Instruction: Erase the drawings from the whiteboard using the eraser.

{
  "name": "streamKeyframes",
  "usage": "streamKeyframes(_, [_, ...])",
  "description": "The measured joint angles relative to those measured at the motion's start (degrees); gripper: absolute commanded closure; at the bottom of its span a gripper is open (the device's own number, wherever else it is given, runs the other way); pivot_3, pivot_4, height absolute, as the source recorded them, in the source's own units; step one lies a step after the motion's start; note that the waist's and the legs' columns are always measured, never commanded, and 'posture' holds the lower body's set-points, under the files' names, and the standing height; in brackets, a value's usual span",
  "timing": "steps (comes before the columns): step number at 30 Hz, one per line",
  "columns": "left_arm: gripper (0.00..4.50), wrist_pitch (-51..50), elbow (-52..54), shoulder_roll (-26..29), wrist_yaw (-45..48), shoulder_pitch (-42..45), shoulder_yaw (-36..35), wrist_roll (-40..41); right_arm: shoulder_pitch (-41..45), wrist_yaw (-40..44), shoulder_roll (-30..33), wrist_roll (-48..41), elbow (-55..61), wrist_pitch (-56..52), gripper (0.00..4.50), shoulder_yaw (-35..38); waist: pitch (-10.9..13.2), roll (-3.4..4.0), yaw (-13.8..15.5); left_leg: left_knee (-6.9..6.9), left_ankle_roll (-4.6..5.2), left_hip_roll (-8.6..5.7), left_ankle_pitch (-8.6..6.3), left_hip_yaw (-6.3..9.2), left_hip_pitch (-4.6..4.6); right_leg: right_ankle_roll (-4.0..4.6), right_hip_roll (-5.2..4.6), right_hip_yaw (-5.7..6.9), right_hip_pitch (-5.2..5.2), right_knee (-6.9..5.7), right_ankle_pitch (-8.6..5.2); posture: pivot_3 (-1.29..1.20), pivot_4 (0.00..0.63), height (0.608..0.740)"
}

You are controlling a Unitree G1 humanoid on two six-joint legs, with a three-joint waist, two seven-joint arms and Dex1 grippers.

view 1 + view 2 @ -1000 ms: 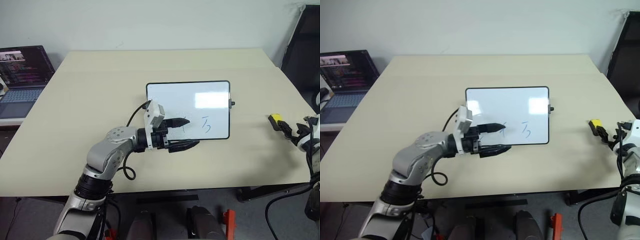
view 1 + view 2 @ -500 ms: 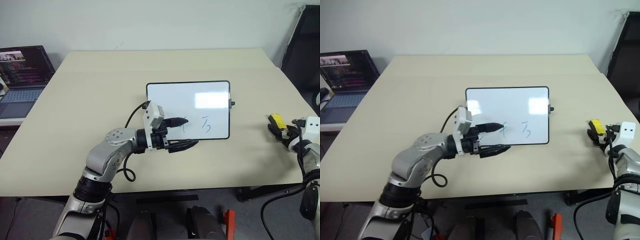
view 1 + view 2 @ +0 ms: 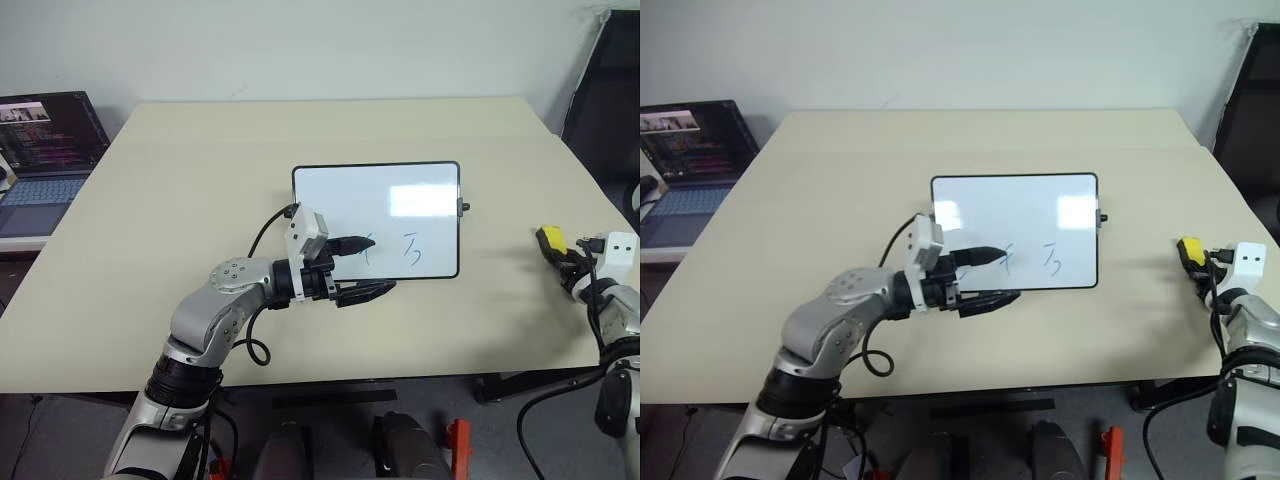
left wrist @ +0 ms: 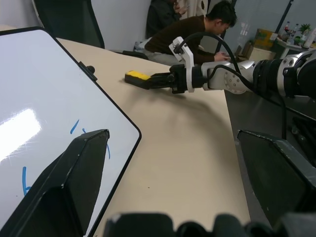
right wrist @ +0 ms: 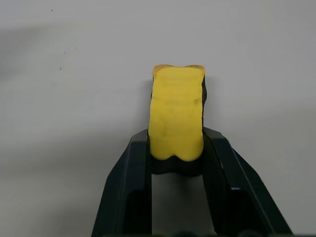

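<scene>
R gripper (image 5: 175,148) is clamped on the eraser (image 5: 176,118): both black fingers (image 5: 133,182) press its long sides, yellow top up, dark underside showing at the edges. In the head views the eraser (image 3: 550,238) sits near the table's (image 3: 200,200) right edge, well apart from the whiteboard (image 3: 377,195), w/ the R gripper (image 3: 565,256) reaching it from the robot's side. Can't tell if the eraser is resting on the table or just off it; the wrist view is too close to judge.

L gripper (image 3: 372,268) points toward the robot's right over the near-left corner of the whiteboard, fingers apart: one finger (image 3: 352,243) over the board surface, the other (image 3: 368,291) over or just outside the near frame edge. Contact w/ the board not readable.

Drawings (image 3: 411,250): blue marks on the near half of the board, one clear to the right of the L gripper, another (image 3: 371,252) just beside the upper fingertip. A third isn't clearly made out, prob. behind the gripper. L wrist view shows blue strokes (image 4: 74,127) next to its finger (image 4: 74,173).

Laptop (image 3: 45,150) w/ lit screen sits beyond the table's left edge. A person (image 4: 192,34) is seated in the background of the L wrist view.
</scene>
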State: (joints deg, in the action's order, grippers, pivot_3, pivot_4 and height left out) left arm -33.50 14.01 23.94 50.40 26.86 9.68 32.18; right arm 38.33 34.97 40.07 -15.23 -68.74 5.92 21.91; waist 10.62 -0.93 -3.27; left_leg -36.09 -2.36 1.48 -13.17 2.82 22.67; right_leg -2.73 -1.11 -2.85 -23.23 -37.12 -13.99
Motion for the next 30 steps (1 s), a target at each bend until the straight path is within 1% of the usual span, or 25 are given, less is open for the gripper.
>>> streamKeyframes(5, [0.0, -0.01, 0.02, 1.0, 0.04, -0.03, -0.3, 0.0, -2.37, 0.67, -0.51, -2.12, 1.46, 1.0, 3.49, 2.13, 0.0, 0.0, 0.03, 0.0, 0.0, 0.0, 0.0, 0.0, 0.02, 0.0, -0.01, 0.0, 0.0, 0.01, 0.0, 0.0, 0.15, 0.74])
streamKeyframes(6, [0.0, -0.01, 0.0, 1.52, 0.14, -0.05, -0.56, 0.0, -3.64, 1.84, -0.49, -3.2, 3.79, 0.64, 3.49, 2.9, 0.01, 0.01, 0.05, 0.0, 0.0, 0.0, 0.0, 0.0, 0.01, -0.01, -0.01, 0.0, 0.0, 0.01, -0.01, 0.0, 0.15, 0.74])
streamKeyframes(8, [0.0, 0.0, -0.18, 3.22, 0.29, -0.13, -1.78, -0.01, -6.83, 4.37, 0.09, -6.77, 12.12, -2.12, 3.5, 5.18, 0.05, 0.11, 0.08, 0.0, 0.0, 0.0, 0.0, 0.0, 0.01, -0.03, -0.01, -0.01, 0.0, -0.01, -0.02, 0.0, 0.15, 0.74])
streamKeyframes(10, [0.0, 0.16, -0.6, 5.08, 0.5, -0.19, -3.74, 0.0, -12.23, 6.07, 1.77, -13.34, 28.06, -9.53, 3.5, 8.25, 0.08, 0.25, 0.16, 0.0, 0.0, 0.0, 0.0, 0.02, 0.01, -0.07, -0.01, 0.01, -0.02, -0.05, -0.04, 0.0, 0.15, 0.74])
streamKeyframes(12, [0.0, 0.34, -1.88, 7.91, 1.37, -1.15, -6.28, 0.0, -17.73, 7.4, 4.28, -23.07, 50.11, -20.41, 3.5, 9.03, 0.15, 0.58, -0.14, 0.02, 0.0, 0.03, 0.0, 0.03, -0.01, -0.1, 0.01, -0.01, -0.06, -0.15, -0.09, 0.0, 0.15, 0.74])
streamKeyframes(13, [0.0, 0.42, -3.62, 9.17, 1.63, -1.55, -7.86, -0.09, -18.04, 7.95, 5.91, -28.19, 61.79, -25.94, 3.5, 8.45, 0.16, 0.65, -0.55, 0.02, 0.02, 0.06, -0.01, 0.01, -0.15, -0.18, 0.08, -0.1, -0.05, -0.26, -0.17, 0.0, 0.15, 0.74])
streamKeyframes(14, [0.0, 0.68, -4.71, 9.84, 1.79, -1.64, -8.41, -0.42, -17.06, 8.45, 7.39, -31.2, 68.96, -29.18, 3.5, 7.24, 0.17, 0.57, -0.8, 0.02, 0.02, 0.08, -0.01, 0.01, -0.28, -0.15, 0.12, -0.11, -0.01, -0.38, -0.2, 0.0, 0.15, 0.74])
streamKeyframes(15, [0.0, 1.42, -5.71, 10.06, 2.19, -2.01, -8.84, -0.87, -14.77, 8.85, 8.09, -33.01, 75.01, -31.65, 3.5, 4.8, 0.15, 0.36, -0.93, 0.02, 0.02, 0.1, -0.01, 0.02, -0.46, -0.09, 0.15, -0.1, 0.09, -0.47, -0.24, 0.0, 0.15, 0.74])
streamKeyframes(16, [0.0, 2.03, -6.57, 10.13, 2.75, -2.51, -9.03, -1.1, -12.69, 9.01, 7.96, -33.73, 78.66, -33.08, 3.5, 2.29, 0.06, 0.05, -1.0, 0.02, 0.02, 0.14, -0.01, 0.02, -0.61, 0.0, 0.16, -0.07, 0.15, -0.57, -0.3, 0.0, 0.15, 0.74])
streamKeyframes(17, [0.0, 3.12, -7.91, 10.27, 3.2, -3.41, -9.26, -1.53, -10.14, 9.18, 6.8, -33.66, 81.53, -34.44, 3.5, -1.91, 0.0, -0.21, -1.05, 0.02, 0.02, 0.18, -0.01, 0.05, -0.75, 0.07, 0.16, 0.01, 0.28, -0.61, -0.33, 0.0, 0.15, 0.74])
streamKeyframes(18, [0.0, 4.01, -9.34, 10.45, 3.52, -4.43, -9.5, -2.12, -7.8, 9.68, 4.92, -33.04, 82.83, -35.25, 3.5, -6.21, -0.02, -0.35, -1.13, 0.0, 0.01, 0.19, -0.01, 0.06, -0.81, 0.4, 0.16, 0.03, 0.34, -0.61, -0.48, 0.0, 0.15, 0.74])
streamKeyframes(19, [0.0, 4.42, -10.45, 10.65, 3.64, -5.18, -9.78, -2.61, -6.16, 10.26, 3.04, -32.18, 83.25, -35.66, 3.5, -10.31, 0.0, -0.39, -1.02, -0.03, 0.01, 0.19, -0.01, 0.06, -0.78, 0.43, 0.15, 0.02, 0.33, -0.62, -0.48, 0.0, 0.15, 0.74])
streamKeyframes(21, [0.0, 5.42, -11.47, 11.26, 3.46, -6.55, -10.69, -3.49, -2.8, 11.28, -2.76, -29.4, 82.5, -36.1, 3.5, -18.3, 0.03, -0.42, -0.82, -0.05, 0.01, 0.16, -0.01, 0.04, -0.62, 0.44, 0.13, -0.01, 0.16, -0.64, -0.46, 0.0, 0.15, 0.74])
streamKeyframes(22, [0.0, 5.55, -11.36, 11.3, 3.22, -6.73, -11.1, -3.59, -1.66, 11.58, -4.61, -28.08, 82.03, -35.85, 3.5, -20.94, 0.04, -0.42, -0.64, -0.05, 0.01, 0.16, 0.0, 0.02, -0.45, 0.34, 0.12, -0.01, 0.02, -0.69, -0.4, 0.0, 0.15, 0.74])
streamKeyframes(23, [0.0, 5.66, -11.03, 11.41, 2.81, -7.3, -11.93, -3.59, -0.05, 12.3, -6.85, -25.13, 80.59, -34.48, 3.5, -24.37, 0.03, -0.41, -0.33, -0.05, 0.01, 0.17, 0.0, 0.06, -0.31, 0.12, 0.13, 0.03, -0.09, -0.69, -0.28, 0.0, 0.15, 0.74])
streamKeyframes(24, [0.0, 5.74, -10.19, 11.88, 2.45, -8.64, -12.96, -3.59, 1.93, 13.22, -8.95, -20.0, 78.18, -31.2, 3.5, -28.92, 0.03, -0.41, -0.06, -0.04, 0.01, 0.18, -0.01, 0.09, -0.22, 0.19, 0.12, 0.09, -0.16, -0.69, -0.28, 0.0, 0.15, 0.74])
streamKeyframes(26, [0.0, 5.69, -8.39, 12.19, 1.54, -10.95, -13.93, -3.6, 3.58, 15.05, -10.48, -11.49, 73.51, -24.89, 3.5, -35.32, 0.03, -0.42, 0.48, -0.04, -0.01, 0.17, -0.01, 0.15, -0.01, 0.34, 0.05, 0.23, -0.33, -0.7, -0.24, 0.0, 0.15, 0.74])
streamKeyframes(30, [0.0, 5.46, -5.82, 14.03, 0.29, -16.99, -14.84, -4.64, 4.85, 15.97, -15.48, 1.03, 62.29, -14.95, 3.5, -43.07, 0.04, -0.41, 1.22, 0.01, -0.08, 0.16, -0.06, 0.12, 0.34, 0.36, -0.01, 0.24, -0.72, -0.73, -0.24, 0.0, 0.15, 0.74])
